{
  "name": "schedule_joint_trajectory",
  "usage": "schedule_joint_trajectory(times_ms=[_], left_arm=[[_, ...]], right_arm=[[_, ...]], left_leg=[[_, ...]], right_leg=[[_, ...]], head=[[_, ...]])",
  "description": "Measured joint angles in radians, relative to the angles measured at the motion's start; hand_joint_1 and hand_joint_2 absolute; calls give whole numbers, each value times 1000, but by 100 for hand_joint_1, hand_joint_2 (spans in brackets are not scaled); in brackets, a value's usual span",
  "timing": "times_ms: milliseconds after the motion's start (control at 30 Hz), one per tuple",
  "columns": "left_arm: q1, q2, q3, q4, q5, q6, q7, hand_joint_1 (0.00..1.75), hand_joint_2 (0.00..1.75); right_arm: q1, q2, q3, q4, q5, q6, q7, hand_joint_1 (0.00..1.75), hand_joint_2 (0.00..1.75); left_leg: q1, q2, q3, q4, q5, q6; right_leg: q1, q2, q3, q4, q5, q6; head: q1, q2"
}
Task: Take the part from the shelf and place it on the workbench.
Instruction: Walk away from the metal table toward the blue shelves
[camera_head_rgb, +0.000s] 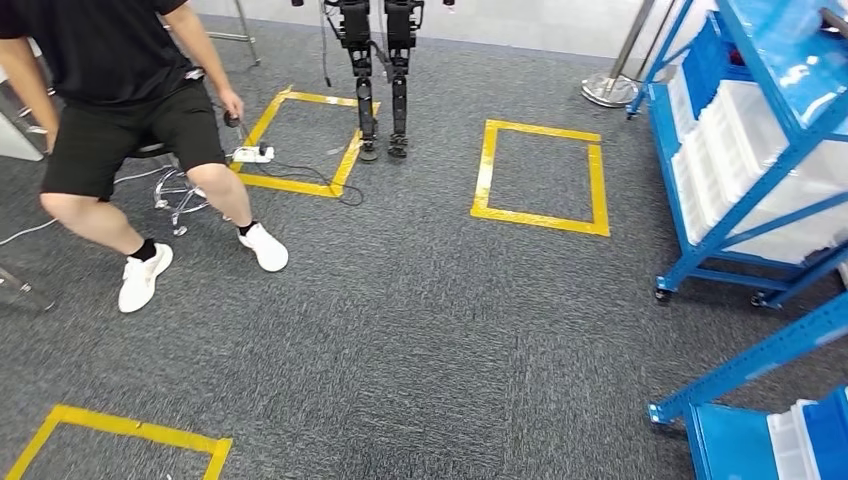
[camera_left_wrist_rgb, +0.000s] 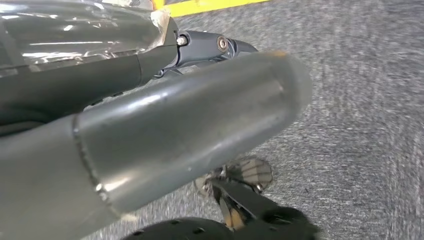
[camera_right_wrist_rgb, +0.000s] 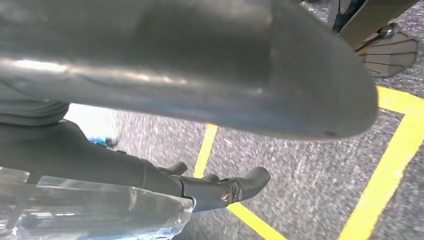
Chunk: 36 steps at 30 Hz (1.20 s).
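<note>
A blue metal shelf (camera_head_rgb: 745, 190) stands at the right, holding white and blue bins (camera_head_rgb: 735, 130). I cannot make out a single part in them. A second blue shelf (camera_head_rgb: 760, 420) comes in at the lower right corner. My left hand (camera_left_wrist_rgb: 165, 115) hangs over the grey carpet, its thick thumb in front and its dark fingers (camera_left_wrist_rgb: 220, 45) stretched out with nothing in them. My right hand (camera_right_wrist_rgb: 200, 65) hangs the same way over yellow floor tape, its fingers (camera_right_wrist_rgb: 240, 185) straight and holding nothing. Clear film covers part of each hand.
A person in black (camera_head_rgb: 130, 100) sits on a stool at the left, by a power strip (camera_head_rgb: 252, 153) and cables. Another robot's legs (camera_head_rgb: 385, 80) stand at the back. Yellow tape squares (camera_head_rgb: 540, 175) mark the carpet. A stanchion base (camera_head_rgb: 610, 90) stands by the shelf.
</note>
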Motion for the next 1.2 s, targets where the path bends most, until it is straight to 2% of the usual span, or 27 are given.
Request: schedule_joint_trajectory(times_ms=[67, 133, 167, 233, 267, 300, 333, 367, 400, 433, 500, 533, 567, 633, 667, 733, 800, 833, 867, 900, 933, 967, 1033, 1067, 1100, 1167, 1200], left_arm=[[3, -1, -2, 1, -6, 1, 2, 0, 0], [4, -1, -10, 1, -14, 1, 3, 0, 0], [4, -1, -15, 1, -19, 1, 2, 0, 0], [3, -1, -24, 0, -30, 1, -1, 0, 0], [3, -1, -28, 0, -35, 1, -3, 0, 0], [3, -1, -33, 0, -38, 0, -3, 0, 0], [2, -1, -37, 0, -41, -2, -2, 0, 0], [2, -1, -41, 0, -43, -4, -1, 0, 0], [0, -1, -43, 0, -45, -6, 0, 0, 0], [0, -1, -44, 0, -46, -8, 3, 0, 0], [-2, 0, -47, 0, -46, -10, 7, 0, 0], [-2, 0, -48, 0, -46, -11, 9, 0, 0], [-3, 1, -49, -1, -46, -11, 9, 0, 0], [-7, 2, -49, -1, -46, -11, 10, 0, 0], [-10, 2, -49, -1, -46, -11, 10, 0, 0], [-12, 2, -50, -1, -46, -11, 10, 0, 0], [-9, 3, -50, -1, -47, -11, 14, 0, 0], [-7, 3, -50, -1, -48, -11, 19, 0, 0], [-5, 3, -51, -1, -48, -11, 24, 0, 0], [-4, 3, -51, -1, -48, -11, 28, 0, 0], [-4, 3, -51, -1, -48, -12, 32, 0, 0], [-4, 3, -51, -1, -48, -12, 35, 0, 0], [-4, 3, -51, -1, -46, -11, 40, 0, 0], [-4, 3, -51, -1, -43, -11, 41, 0, 0], [-5, 3, -51, -1, -40, -10, 41, 0, 0], [-9, 0, -51, -1, -33, -10, 37, 0, 0], [-12, -1, -51, -1, -30, -10, 34, 0, 0]], right_arm=[[-1, 2, -1, 0, 0, -3, 15, 0, 0], [2, 5, -3, 0, -1, -8, 33, 0, 0], [4, 7, -4, 1, -1, -11, 41, 0, 0], [3, 9, -6, 1, -2, -18, 50, 0, 0], [1, 10, -7, 2, -2, -21, 53, 0, 0], [-2, 12, -8, 2, -4, -23, 55, 0, 0], [-4, 13, -10, 2, -6, -26, 57, 0, 0], [-4, 14, -13, 2, -8, -28, 60, 0, 0], [-4, 14, -16, 2, -10, -30, 63, 0, 0], [-4, 14, -19, 2, -12, -32, 65, 0, 0], [-5, 14, -24, 1, -14, -32, 68, 0, 0], [-7, 15, -25, 1, -14, -32, 69, 0, 0], [-9, 15, -26, 1, -14, -33, 69, 0, 0], [-8, 15, -28, 1, -15, -33, 69, 0, 0], [-7, 15, -29, 1, -15, -33, 70, 0, 0], [-7, 15, -30, 2, -15, -33, 71, 0, 0], [-8, 16, -30, 2, -17, -34, 73, 0, 0], [-8, 17, -30, 2, -18, -34, 74, 0, 0], [-7, 17, -31, 2, -18, -34, 75, 0, 0], [-7, 17, -31, 2, -18, -33, 76, 0, 0], [-6, 17, -31, 2, -18, -33, 76, 0, 0], [-6, 16, -31, 2, -18, -33, 76, 0, 0], [-10, 16, -31, 1, -15, -33, 76, 0, 0], [-12, 16, -31, 1, -13, -33, 76, 0, 0], [-14, 16, -31, 1, -11, -32, 75, 0, 0], [-14, 14, -31, 1, -10, -31, 69, 0, 0], [-13, 13, -31, 1, -10, -30, 63, 0, 0]], left_leg=[[-2, -34, 17, -46, 5, 4], [-15, -16, 14, -50, 9, 25], [-18, -4, 15, -56, 14, 36], [-20, 26, 14, -68, 25, 57], [-22, 42, 12, -70, 28, 63], [-25, 59, 9, -71, 30, 67], [-28, 76, 7, -70, 31, 68], [-31, 91, 5, -70, 31, 69], [-33, 106, 4, -70, 32, 69], [-34, 119, 4, -70, 32, 68], [-37, 142, 7, -69, 31, 63], [-39, 153, 9, -68, 29, 58], [-42, 162, 12, -68, 27, 52], [-41, 179, 18, -69, 25, 40], [-37, 176, 19, -67, 22, 33], [-31, 131, 2, -22, -14, 23], [-29, 74, -50, 98, -83, 20], [-29, 61, -80, 163, -111, 20], [-29, 56, -101, 205, -120, 20], [-28, 54, -106, 212, -108, 20], [-28, 51, -95, 181, -79, 22], [-26, 39, -70, 121, -39, 23], [-21, -10, -21, 2, 17, 26], [-20, -29, -9, -33, 27, 28], [-23, -36, -5, -46, 26, 32], [-28, -12, -4, -56, 32, 47], [-29, 0, -1, -64, 37, 56]], right_leg=[[3, 21, -19, 13, 0, 19], [2, 42, -36, 10, 9, 40], [0, 36, -43, 12, 10, 47], [0, -10, -75, 68, -21, 45], [-1, -41, -103, 125, -51, 39], [0, -58, -135, 193, -83, 36], [0, -65, -162, 253, -107, 36], [-1, -69, -172, 286, -117, 40], [-1, -72, -162, 281, -114, 46], [-1, -79, -130, 235, -98, 54], [1, -119, -43, 92, -57, 61], [5, -137, -13, 39, -41, 57], [10, -148, 0, 12, -33, 48], [17, -136, -3, 5, -26, 28], [12, -126, -1, 3, -23, 19], [4, -107, 2, -2, -15, 2], [5, -87, 1, -2, -9, -11], [8, -75, 0, -1, -8, -14], [11, -61, 0, -1, -7, -15], [13, -47, 1, 0, -7, -15], [13, -33, 3, 1, -7, -15], [13, -19, 5, 2, -8, -14], [17, 7, 1, 7, -9, -10], [18, 17, -5, 9, -8, -5], [18, 28, -14, 9, -6, 1], [14, 46, -27, 7, 0, 17], [14, 35, -35, 15, -3, 21]], head=[[0, 0], [1, 0], [1, 0], [4, 0], [6, 0], [8, 0], [9, 0], [9, 0], [9, 0], [9, 0], [10, 0], [10, 0], [8, 0], [7, 0], [6, 0], [5, 0], [4, 0], [3, 0], [4, 0], [4, 0], [3, 0], [3, 0], [4, 0], [5, 0], [5, 0], [5, 0], [5, 0]])
